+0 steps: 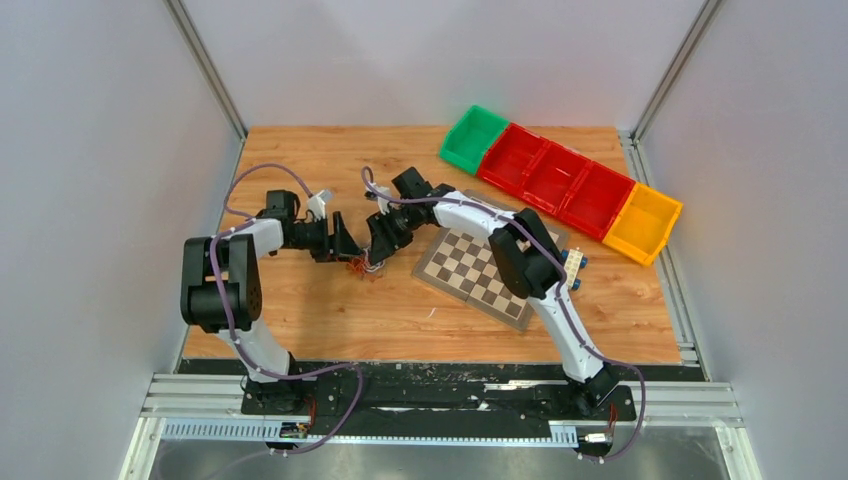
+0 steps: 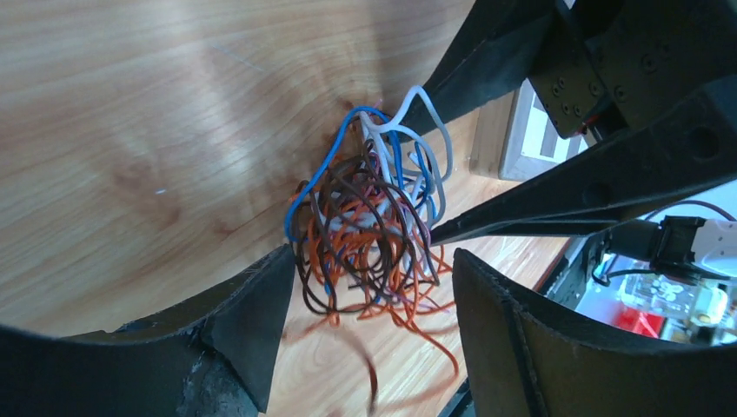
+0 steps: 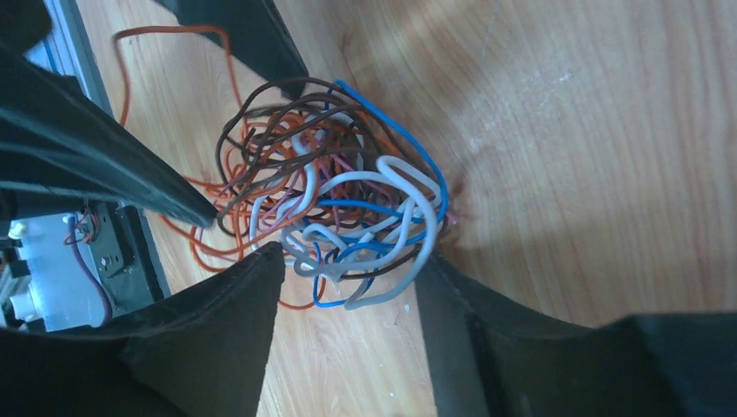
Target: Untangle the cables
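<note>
You had the left gripper (image 2: 369, 261) and right gripper (image 3: 348, 261) spread wide astride the wire tangle (image 2: 365, 221). The next move probably needed each to pinch separate strands.

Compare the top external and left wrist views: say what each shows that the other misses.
Only top external: the whole chessboard and the full row of green, red and yellow bins. Only left wrist: blue, white and brown strands among the orange in the cables, with the left hand open, a finger either side of them. Both: the tangle on the wooden table, with the right hand close against it.
</note>
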`<state>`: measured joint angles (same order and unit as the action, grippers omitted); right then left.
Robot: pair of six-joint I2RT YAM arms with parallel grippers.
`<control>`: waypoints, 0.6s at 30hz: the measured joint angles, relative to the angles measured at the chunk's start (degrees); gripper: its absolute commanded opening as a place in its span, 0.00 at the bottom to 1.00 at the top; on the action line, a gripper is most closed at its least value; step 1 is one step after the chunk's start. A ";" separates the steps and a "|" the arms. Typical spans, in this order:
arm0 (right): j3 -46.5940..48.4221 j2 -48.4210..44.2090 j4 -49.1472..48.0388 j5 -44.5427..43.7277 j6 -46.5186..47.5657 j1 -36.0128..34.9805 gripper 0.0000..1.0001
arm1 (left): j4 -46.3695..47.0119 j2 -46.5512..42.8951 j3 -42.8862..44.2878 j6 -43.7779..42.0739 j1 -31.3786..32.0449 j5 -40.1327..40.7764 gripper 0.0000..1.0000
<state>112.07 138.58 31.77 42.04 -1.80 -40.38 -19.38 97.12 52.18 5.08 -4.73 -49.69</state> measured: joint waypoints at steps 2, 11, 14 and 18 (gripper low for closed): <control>-0.61 0.28 -1.27 0.33 -1.38 -0.09 0.41 | 0.52 1.68 -0.02 0.90 1.20 0.04 0.70; -4.96 -1.77 -5.01 3.04 -2.82 2.69 0.00 | -3.17 1.68 -0.02 1.07 0.33 -0.02 0.00; -9.31 -5.44 -5.42 4.22 -2.08 6.14 0.00 | -6.08 -2.95 0.07 -0.22 -6.75 -0.59 0.00; -11.21 -11.15 -5.20 3.41 -0.13 12.96 0.00 | -11.02 -10.12 1.92 -5.88 -17.20 2.60 0.00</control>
<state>100.86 127.44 26.57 45.45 -1.93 -27.42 -30.39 87.00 54.11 -0.80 -21.93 -47.09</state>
